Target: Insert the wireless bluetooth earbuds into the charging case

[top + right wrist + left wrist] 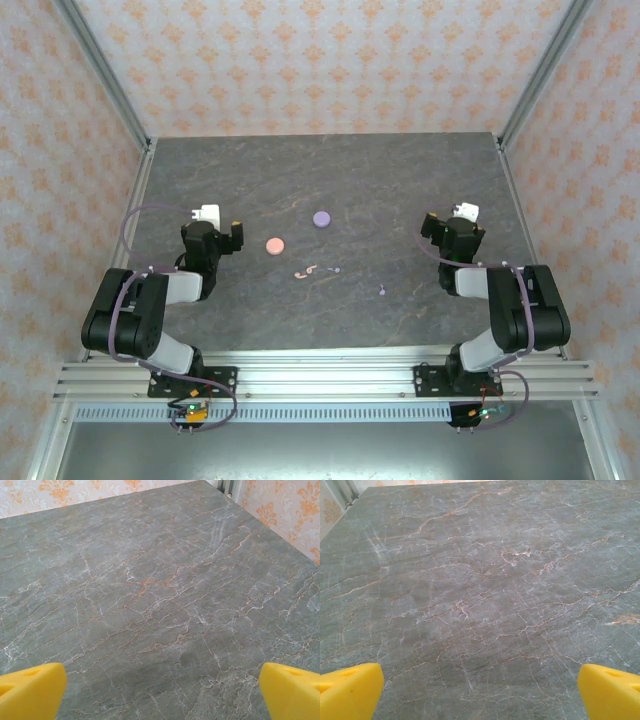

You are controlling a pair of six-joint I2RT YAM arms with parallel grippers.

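The left gripper [480, 692] has its yellow fingertips [350, 692] spread wide, with nothing between them but the bare marbled table [480, 590]. The right gripper [160, 692] stands just as wide and just as empty.

From above, the left gripper [218, 228] sits to the left of the pink case [275, 245], near it and about level with it. The right gripper [450, 225] is well off to that case's right. The purple case [321, 218] lies a little beyond the pink case and to its right. The two pink earbuds [305, 271] lie close together, just right of the pink case and on its near side. A purple earbud [337, 269] lies further right of the case. The other purple earbud [382, 291] is further right again and nearer the arms' bases.

The left arm looks the nearer one for the pink pair, which lies to the right of its fingers and back toward the bases. The right arm looks nearer for the other purple earbud. The earbuds are too small to tell which way their stems point, and whether either case is open cannot be told.
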